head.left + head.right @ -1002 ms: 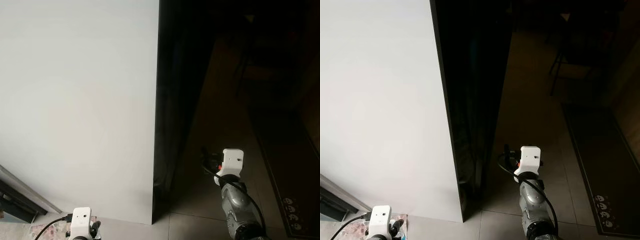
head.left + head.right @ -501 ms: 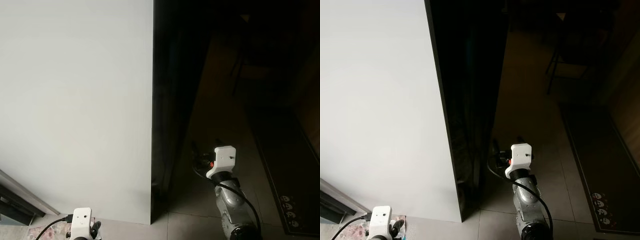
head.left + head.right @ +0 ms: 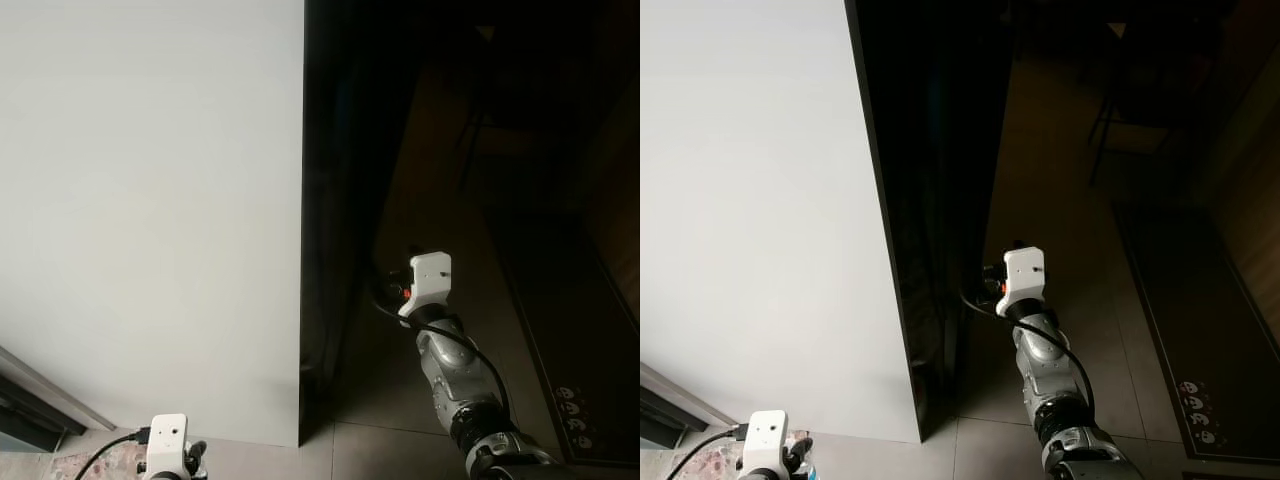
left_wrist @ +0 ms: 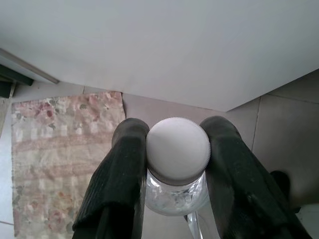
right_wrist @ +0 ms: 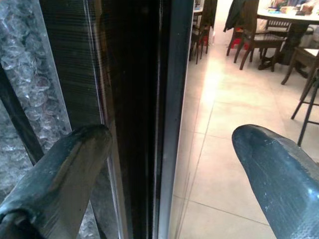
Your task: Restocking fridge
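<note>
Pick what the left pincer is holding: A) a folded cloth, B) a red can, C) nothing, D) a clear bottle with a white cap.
D: in the left wrist view the left pincer has a finger on each side of a clear bottle just under its white cap.

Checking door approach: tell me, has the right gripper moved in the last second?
Yes. The right gripper moved forward and leftward, closing on the fridge's dark edge.

Head views downward; wrist views close-up
</note>
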Robot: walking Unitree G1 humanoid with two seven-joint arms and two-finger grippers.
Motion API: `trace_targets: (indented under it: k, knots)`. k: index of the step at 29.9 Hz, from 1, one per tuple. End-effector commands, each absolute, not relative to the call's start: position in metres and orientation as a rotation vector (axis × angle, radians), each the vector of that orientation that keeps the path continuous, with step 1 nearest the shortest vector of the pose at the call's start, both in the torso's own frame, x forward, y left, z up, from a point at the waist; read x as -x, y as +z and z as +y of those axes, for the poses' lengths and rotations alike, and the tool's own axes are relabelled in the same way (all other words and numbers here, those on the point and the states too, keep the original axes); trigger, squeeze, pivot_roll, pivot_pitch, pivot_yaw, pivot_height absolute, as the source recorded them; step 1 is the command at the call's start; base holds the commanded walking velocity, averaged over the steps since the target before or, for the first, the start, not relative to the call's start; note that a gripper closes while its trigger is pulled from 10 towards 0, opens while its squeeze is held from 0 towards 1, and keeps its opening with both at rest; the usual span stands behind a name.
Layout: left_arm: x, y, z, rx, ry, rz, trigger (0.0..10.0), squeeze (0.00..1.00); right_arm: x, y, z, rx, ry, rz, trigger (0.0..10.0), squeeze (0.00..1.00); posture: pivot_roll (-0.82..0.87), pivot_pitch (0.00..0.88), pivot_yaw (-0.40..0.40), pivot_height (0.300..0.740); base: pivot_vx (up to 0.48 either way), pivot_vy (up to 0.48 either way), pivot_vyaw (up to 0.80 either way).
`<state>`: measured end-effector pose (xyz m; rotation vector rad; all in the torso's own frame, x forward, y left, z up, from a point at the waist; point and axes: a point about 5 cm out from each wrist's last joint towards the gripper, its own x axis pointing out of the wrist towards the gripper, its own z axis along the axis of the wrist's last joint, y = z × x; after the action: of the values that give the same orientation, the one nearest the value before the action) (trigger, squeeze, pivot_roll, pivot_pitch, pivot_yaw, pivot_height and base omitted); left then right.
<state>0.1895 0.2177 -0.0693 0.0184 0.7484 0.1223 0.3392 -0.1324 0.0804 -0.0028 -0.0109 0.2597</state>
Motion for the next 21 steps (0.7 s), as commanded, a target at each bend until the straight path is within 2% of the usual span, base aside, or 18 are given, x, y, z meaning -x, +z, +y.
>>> trace_targets:
  k: [1,9,21]
  knots:
    - [-0.187,-0.071,0.217,-0.029,0.121,0.765,10.0,0.00,-0.342,0.081,-0.132,-0.001,0.291,0.009,10.0,0.00,0.06,0.038,-0.033,0.740,0.000,0.000,0.00]
    - [-0.185,-0.073,0.215,-0.028,0.118,0.775,10.0,0.00,-0.339,0.076,-0.119,-0.002,0.417,0.036,10.0,0.00,0.06,0.036,-0.033,0.740,0.000,0.000,0.00]
    - [-0.186,-0.072,0.217,-0.041,0.105,0.772,10.0,0.00,-0.351,0.091,-0.119,0.010,0.391,0.005,10.0,0.00,0.06,0.031,-0.032,0.740,0.000,0.000,0.00]
